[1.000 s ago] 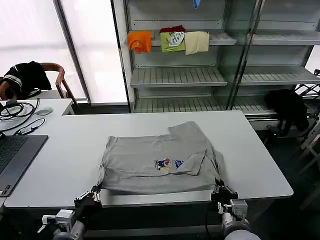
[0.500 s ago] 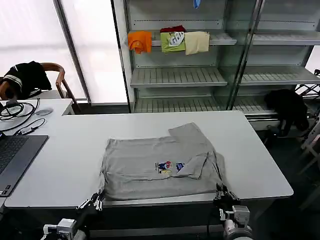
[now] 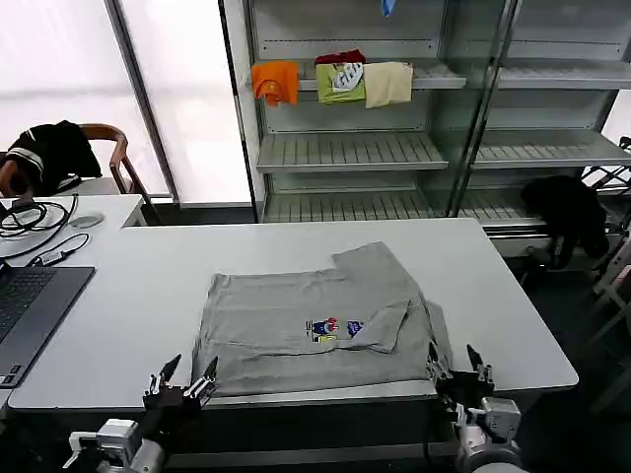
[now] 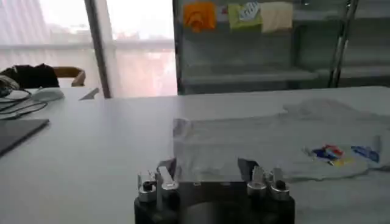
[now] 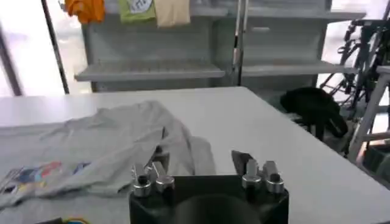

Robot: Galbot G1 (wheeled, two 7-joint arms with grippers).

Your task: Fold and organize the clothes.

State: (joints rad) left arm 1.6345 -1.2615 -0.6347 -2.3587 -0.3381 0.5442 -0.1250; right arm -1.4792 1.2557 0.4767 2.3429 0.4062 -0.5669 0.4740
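Observation:
A light grey T-shirt [image 3: 306, 315] with a small multicoloured chest print [image 3: 333, 326] lies partly folded on the white table [image 3: 148, 296], one sleeve turned over near the print. My left gripper [image 3: 192, 367] stands open at the table's front edge, just short of the shirt's near left corner. My right gripper [image 3: 452, 357] is open too, just off the near right corner. Neither holds cloth. The left wrist view looks over the open left gripper [image 4: 207, 167] to the shirt [image 4: 274, 140]. The right wrist view shows the open right gripper [image 5: 200, 157] before the shirt [image 5: 109, 146].
A laptop [image 3: 25, 305] and cables [image 3: 30, 222] lie at the left. Behind the table, a shelf unit [image 3: 345, 148] carries orange, green and cream garments. A black garment [image 3: 567, 212] hangs at the right, another on a chair [image 3: 54, 153] at the left.
Both grippers held the shirt's near corners a second ago. They have let go, opened and risen slightly at the table's front edge; the shirt's near hem has settled flat.

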